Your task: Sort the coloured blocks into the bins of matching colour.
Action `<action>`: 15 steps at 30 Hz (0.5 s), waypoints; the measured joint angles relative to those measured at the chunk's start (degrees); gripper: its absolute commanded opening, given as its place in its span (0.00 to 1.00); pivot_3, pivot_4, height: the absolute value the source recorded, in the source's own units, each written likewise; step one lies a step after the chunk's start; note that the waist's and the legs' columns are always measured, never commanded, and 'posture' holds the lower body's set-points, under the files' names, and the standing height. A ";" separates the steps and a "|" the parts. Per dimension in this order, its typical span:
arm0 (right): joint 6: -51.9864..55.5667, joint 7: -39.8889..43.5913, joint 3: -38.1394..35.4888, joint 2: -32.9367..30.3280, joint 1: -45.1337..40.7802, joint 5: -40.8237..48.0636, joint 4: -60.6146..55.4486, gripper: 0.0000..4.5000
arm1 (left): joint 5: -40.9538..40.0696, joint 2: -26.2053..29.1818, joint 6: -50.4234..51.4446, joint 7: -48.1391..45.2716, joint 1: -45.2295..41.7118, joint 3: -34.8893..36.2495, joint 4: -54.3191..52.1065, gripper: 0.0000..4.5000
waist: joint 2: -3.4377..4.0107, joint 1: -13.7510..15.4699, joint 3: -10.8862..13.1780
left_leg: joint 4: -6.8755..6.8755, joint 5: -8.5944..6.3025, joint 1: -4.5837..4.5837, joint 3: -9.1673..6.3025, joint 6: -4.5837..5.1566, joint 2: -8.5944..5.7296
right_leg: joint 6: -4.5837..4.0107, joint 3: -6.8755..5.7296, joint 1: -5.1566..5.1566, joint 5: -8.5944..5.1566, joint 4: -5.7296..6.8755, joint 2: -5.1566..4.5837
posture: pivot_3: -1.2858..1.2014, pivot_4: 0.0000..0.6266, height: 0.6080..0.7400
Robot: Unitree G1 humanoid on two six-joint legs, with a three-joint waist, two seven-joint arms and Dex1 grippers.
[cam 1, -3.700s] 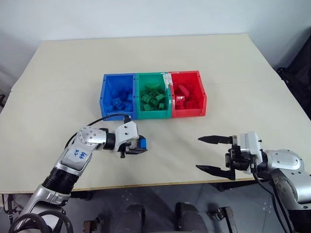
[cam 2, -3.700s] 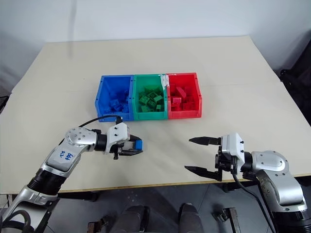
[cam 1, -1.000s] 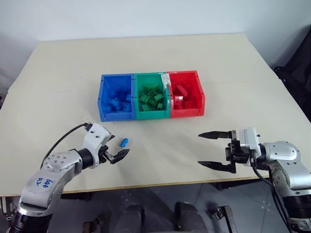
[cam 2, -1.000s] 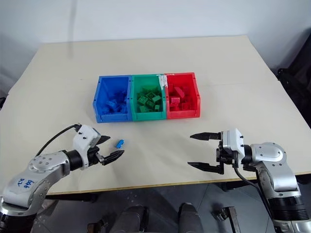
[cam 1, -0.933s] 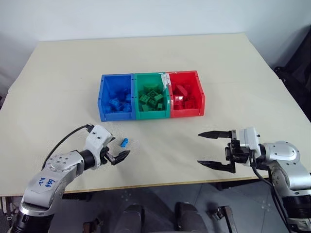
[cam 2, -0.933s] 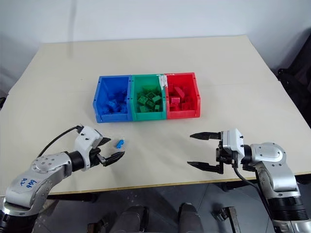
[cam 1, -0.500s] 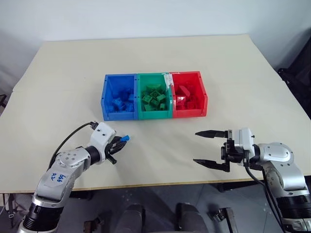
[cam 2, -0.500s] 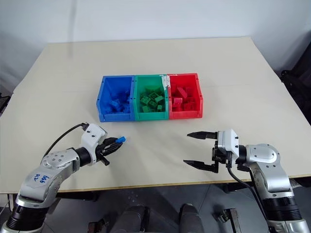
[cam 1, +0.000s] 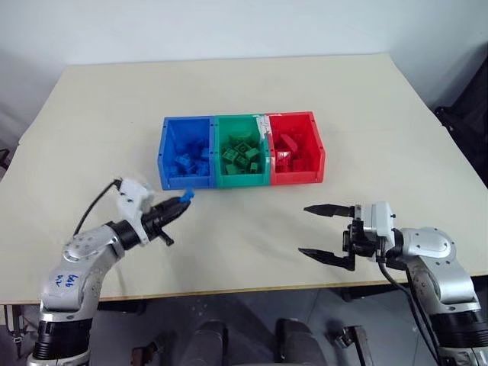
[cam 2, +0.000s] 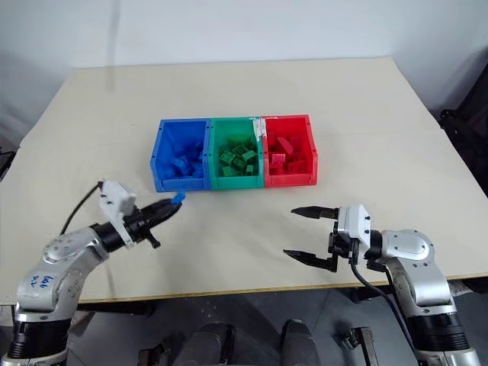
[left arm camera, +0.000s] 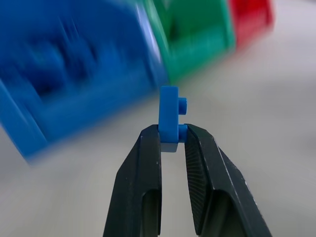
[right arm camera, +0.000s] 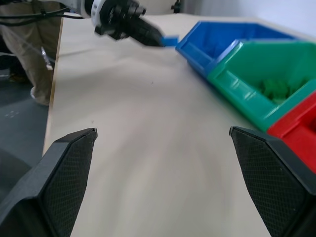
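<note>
The left gripper (left arm camera: 172,134) is pinching a small bright-blue studded plastic brick (left arm camera: 170,117) by its lower edge only; most of the brick is standing proud above the black fingertips (left arm camera: 149,136). Risk, as a judgement: with so shallow a hold, the brick is liable to pivot or slip out during the carry and land on the beige table (cam 1: 229,91) short of its bin. A second risk is a release too near the front wall, so that the piece bounces off the rim of the blue open-top plastic bin (cam 1: 164,152).

The brick is thin, plate-like, upright between the pads, with two round studs facing sideways. In the head views it is hanging just in front of the blue bin's near corner, above the tabletop, not yet over the opening. The blue bin is joined in a row to a green bin (cam 1: 241,180) and a red bin (cam 1: 319,145), each already holding bricks of its own colour.

The right gripper (cam 1: 326,232) is waiting near the table's front edge, jaws spread wide, gripping nothing.
</note>
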 measured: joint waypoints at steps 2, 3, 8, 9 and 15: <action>1.18 -3.62 -1.27 1.51 0.53 1.30 -2.10 1.00 | 0.27 -0.80 -1.96 1.43 -5.97 0.94 3.68 0.08 | -0.02 0.07 -0.01 | 0.06 0.00 -0.01 0.01 -0.01 -0.24 | 0.03 -0.02 0.02 0.02 -0.01 0.02 | 0.52 0.24 1.00; 1.05 -5.70 -2.39 2.25 1.04 1.35 -3.10 1.00 | 1.10 -1.49 -2.27 2.89 -10.68 0.55 6.67 0.08 | -0.03 0.18 -0.01 | 0.08 0.01 -0.01 -0.01 0.00 -0.32 | 0.04 -0.02 0.03 0.02 0.05 -0.02 | 0.52 0.24 1.00; 0.79 -11.86 -2.77 4.16 1.36 0.00 -5.53 1.00 | 7.61 -2.75 -5.25 5.98 -23.96 -4.25 20.91 0.24 | -0.05 -0.52 -0.03 | -0.07 0.00 -0.01 0.06 0.03 -0.38 | 0.10 0.01 -0.05 0.06 0.13 0.00 | 0.52 0.24 1.00; 1.02 -12.46 -2.77 4.15 1.63 -0.02 -5.98 1.00 | 8.45 -3.08 -5.91 6.14 -25.46 -4.93 24.03 0.28 | -0.05 -0.77 -0.03 | -0.09 0.00 -0.02 0.07 0.03 -0.36 | 0.10 0.00 -0.07 0.06 0.15 0.01 | 0.52 0.24 1.00; 1.84 -15.19 -2.73 4.14 1.94 -0.34 -7.04 1.00 | 10.12 -2.40 -8.50 4.17 -26.90 -5.97 28.77 0.69 | -0.05 -1.99 -0.02 | -0.14 0.00 -0.06 0.06 0.03 -0.35 | 0.11 -0.02 -0.14 0.05 0.14 0.00 | 0.52 0.24 1.00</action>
